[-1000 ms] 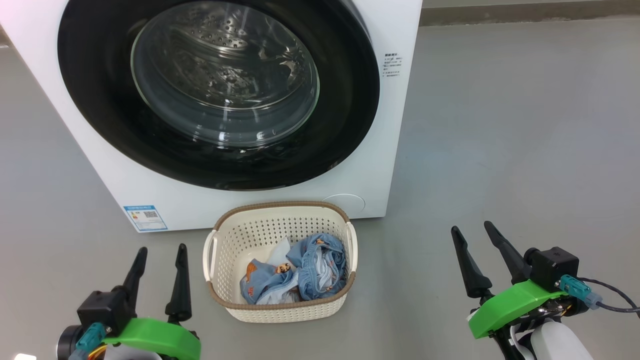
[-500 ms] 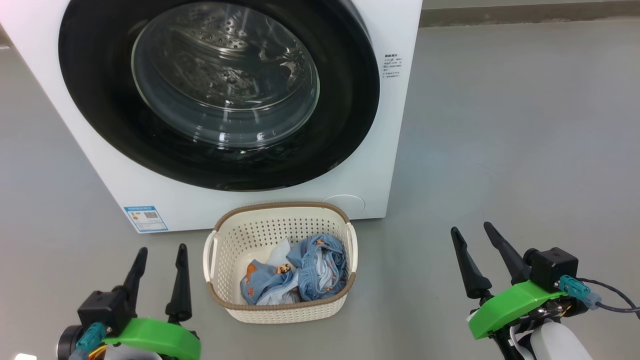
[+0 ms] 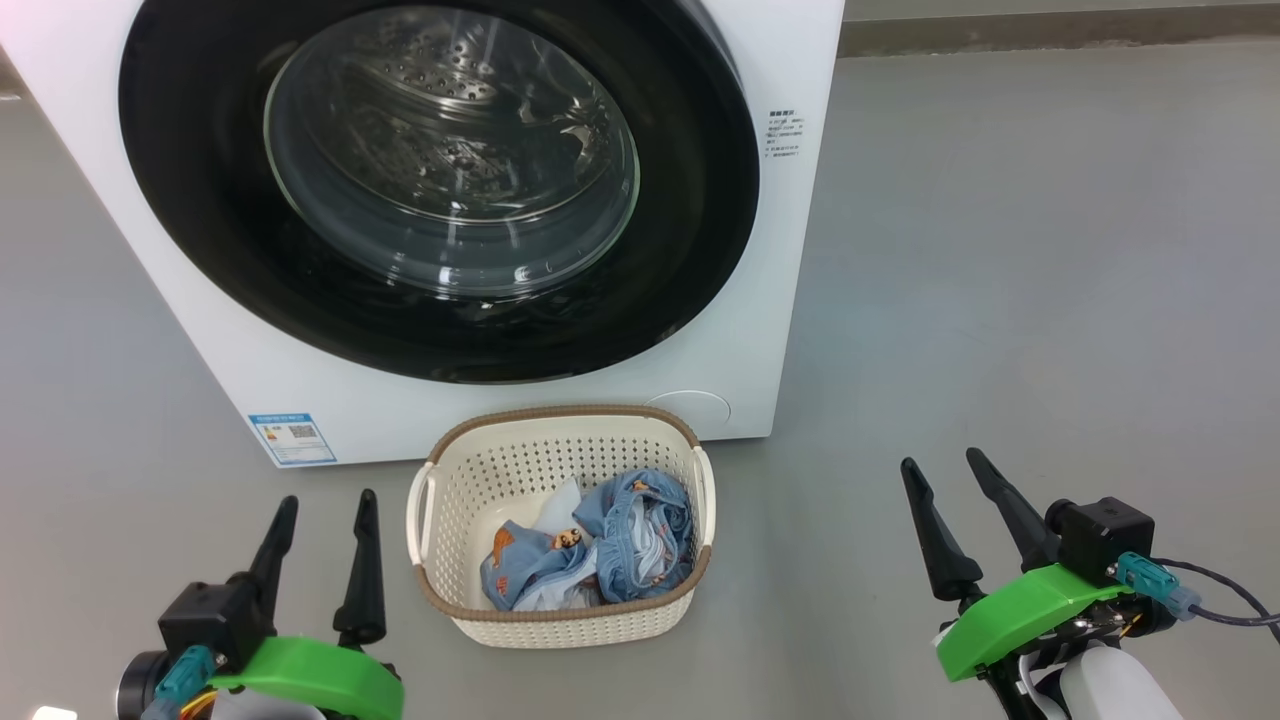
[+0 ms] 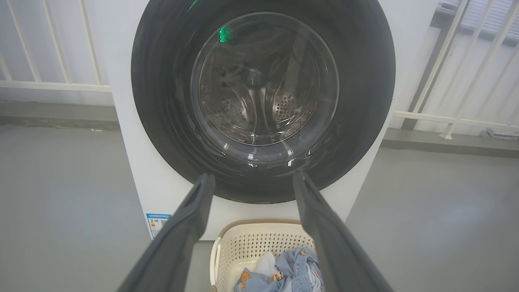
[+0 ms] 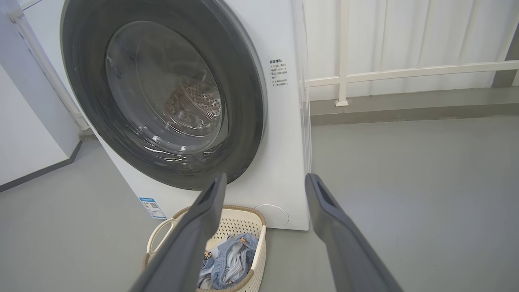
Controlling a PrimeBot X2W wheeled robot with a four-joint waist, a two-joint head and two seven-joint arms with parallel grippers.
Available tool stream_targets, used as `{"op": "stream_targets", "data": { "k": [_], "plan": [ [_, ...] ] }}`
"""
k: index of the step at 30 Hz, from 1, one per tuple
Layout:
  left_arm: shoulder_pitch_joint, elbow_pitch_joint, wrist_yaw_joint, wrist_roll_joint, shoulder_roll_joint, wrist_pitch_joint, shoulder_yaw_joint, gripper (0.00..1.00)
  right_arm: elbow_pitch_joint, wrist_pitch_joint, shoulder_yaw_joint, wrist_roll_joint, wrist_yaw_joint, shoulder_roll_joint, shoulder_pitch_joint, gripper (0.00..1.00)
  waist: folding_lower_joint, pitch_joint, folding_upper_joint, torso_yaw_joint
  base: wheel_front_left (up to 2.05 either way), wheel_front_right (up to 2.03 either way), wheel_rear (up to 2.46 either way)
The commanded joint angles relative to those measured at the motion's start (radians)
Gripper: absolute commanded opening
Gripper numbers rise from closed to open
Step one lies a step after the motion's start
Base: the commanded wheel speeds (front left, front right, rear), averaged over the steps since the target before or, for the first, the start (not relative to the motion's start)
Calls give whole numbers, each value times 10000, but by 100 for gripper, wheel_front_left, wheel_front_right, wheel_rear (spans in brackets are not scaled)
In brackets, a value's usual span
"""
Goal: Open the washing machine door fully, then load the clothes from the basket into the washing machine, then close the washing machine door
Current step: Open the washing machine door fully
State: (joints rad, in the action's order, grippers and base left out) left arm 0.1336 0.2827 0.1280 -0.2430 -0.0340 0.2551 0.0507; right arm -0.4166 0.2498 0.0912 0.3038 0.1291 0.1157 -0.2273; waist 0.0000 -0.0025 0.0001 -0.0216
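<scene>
The white washing machine [image 3: 780,250] stands ahead, and its round black-rimmed door [image 3: 690,200] with the glass bowl window lies shut against the front. On the floor right before it sits the cream basket [image 3: 560,625] with the light-blue clothes [image 3: 610,545] heaped inside. My left gripper [image 3: 325,500] hovers open to the left of the basket, holding nothing. My right gripper [image 3: 940,460] is open well to the right of it, holding nothing. The door [image 4: 365,101], basket [image 4: 243,247] and clothes [image 4: 292,271] show past the left gripper [image 4: 251,178]. The right gripper [image 5: 265,178] frames the washing machine [image 5: 284,142] and basket [image 5: 259,251].
Grey floor [image 3: 1000,250] spreads wide to the right of the washing machine. A blue label sticker [image 3: 292,437] marks the machine's lower left corner and a round cap [image 3: 690,408] its lower right. White railings [image 5: 405,73] and a kerb run behind.
The whole head view has drifted down by a few pixels. The door, the basket and both grippers keep their places.
</scene>
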Motion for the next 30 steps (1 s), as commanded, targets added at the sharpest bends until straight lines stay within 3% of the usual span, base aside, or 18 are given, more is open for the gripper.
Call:
{"op": "stream_targets", "data": {
  "k": [1,21,22,24,25,26,30],
  "plan": [
    [416,-204,25,111,-162,67,-286,100,193,120,279,62,16,22,-383,100,0,8,-1,1,0,0,0],
    [567,-439,11,162,-162,67,-313,100,231,120,64,228,16,250,-960,98,0,600,-1,128,0,0,0],
    [591,-469,12,166,-162,67,-312,100,248,120,4,271,16,281,-1044,85,0,670,-1,145,0,0,0],
    [664,-506,15,173,-171,67,-272,100,286,120,-128,408,16,344,-1234,42,0,833,-1,195,0,0,0],
    [697,-536,16,164,-173,67,-251,100,304,120,-194,502,16,380,-1332,29,0,906,-1,232,0,0,0],
    [722,-567,18,146,-173,67,-230,100,324,120,-265,635,16,415,-1430,4,0,978,-1,275,0,0,0],
    [822,-649,22,71,-220,67,-183,100,238,120,-433,1192,16,700,-1812,0,0,1261,-1,484,0,0,0]
  ]
}}
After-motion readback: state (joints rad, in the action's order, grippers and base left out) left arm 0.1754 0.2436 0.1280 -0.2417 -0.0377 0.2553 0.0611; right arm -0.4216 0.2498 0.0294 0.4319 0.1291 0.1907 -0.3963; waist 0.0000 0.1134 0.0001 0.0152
